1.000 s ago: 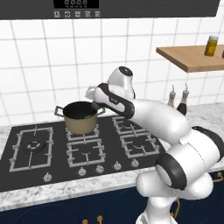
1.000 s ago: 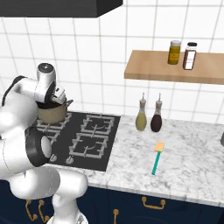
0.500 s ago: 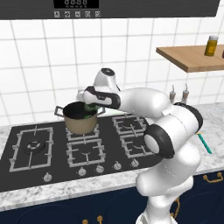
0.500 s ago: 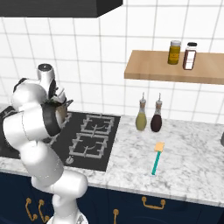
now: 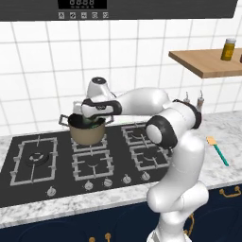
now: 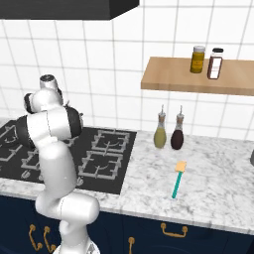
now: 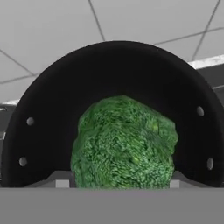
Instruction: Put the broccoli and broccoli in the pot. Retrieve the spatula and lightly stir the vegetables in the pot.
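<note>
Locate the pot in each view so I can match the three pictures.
Left base view: the pot stands on the hob's back burner, left of centre, with the gripper reaching into it.
Right base view: I cannot make it out; the arm covers that part of the hob.
Hand view: its dark inside spans the frame around the broccoli.
Shared landmark: the white wall tiles.

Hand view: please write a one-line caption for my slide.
Broccoli fills the space between the fingers, inside the dark pot.
</note>
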### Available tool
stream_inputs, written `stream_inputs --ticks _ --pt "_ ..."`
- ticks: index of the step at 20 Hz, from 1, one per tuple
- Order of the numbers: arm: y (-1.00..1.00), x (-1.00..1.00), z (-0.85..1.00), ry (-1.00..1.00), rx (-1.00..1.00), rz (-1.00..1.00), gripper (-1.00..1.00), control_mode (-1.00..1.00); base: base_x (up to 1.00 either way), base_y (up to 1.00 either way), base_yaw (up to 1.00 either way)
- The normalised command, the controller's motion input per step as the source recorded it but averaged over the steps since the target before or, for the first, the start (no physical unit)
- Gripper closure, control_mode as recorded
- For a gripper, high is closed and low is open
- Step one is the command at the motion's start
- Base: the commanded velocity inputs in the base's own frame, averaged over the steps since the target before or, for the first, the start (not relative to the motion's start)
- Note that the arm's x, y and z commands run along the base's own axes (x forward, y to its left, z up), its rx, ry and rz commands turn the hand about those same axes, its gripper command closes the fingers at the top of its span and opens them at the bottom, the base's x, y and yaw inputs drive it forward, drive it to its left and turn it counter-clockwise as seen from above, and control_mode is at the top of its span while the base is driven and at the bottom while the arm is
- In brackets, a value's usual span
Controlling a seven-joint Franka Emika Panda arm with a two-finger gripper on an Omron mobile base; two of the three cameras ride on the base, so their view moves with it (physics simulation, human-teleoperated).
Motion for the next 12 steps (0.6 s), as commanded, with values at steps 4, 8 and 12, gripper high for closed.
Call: stream_inputs --ticks 4,8,12 --pt "0.21 0.37 -0.26 0.08 -0.04 0.00 1.00 -1.00 0.00 0.00 0.00" --pt "0.04 0.33 -0.24 0.08 -0.01 0.00 1.00 -1.00 0.00 0.00 0.00" --pt "0.00 0.30 -0.31 0.09 0.00 0.02 1.00 -1.00 0.00 0.00 0.00"
